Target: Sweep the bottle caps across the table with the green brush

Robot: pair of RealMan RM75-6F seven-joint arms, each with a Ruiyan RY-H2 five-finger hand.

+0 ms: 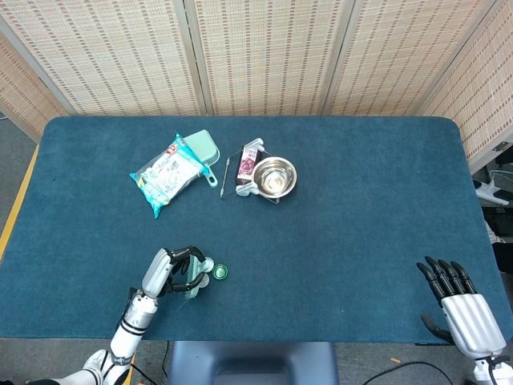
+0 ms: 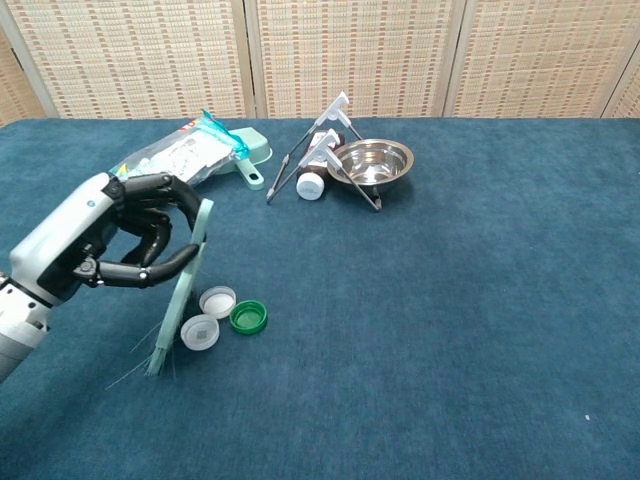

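Observation:
My left hand [image 2: 115,245] grips the pale green brush [image 2: 185,288] by its handle. The brush stands nearly upright, its bristles on the cloth at the left edge of the nearer white cap [image 2: 200,332]. A second white cap [image 2: 217,301] and a green cap [image 2: 248,317] lie just right of it, close together. In the head view the left hand [image 1: 172,271] and the brush cover most of the white caps; the green cap [image 1: 220,272] shows beside them. My right hand [image 1: 463,308] is held above the table's near right corner with nothing in it, its fingers straight and apart.
At the back left a snack bag [image 2: 170,160] lies against a pale green dustpan [image 2: 250,150]. A steel bowl [image 2: 372,160] with tongs [image 2: 285,165] and a small bottle [image 2: 312,178] stands at the back centre. The blue cloth reaches the table's near edge [image 1: 304,337].

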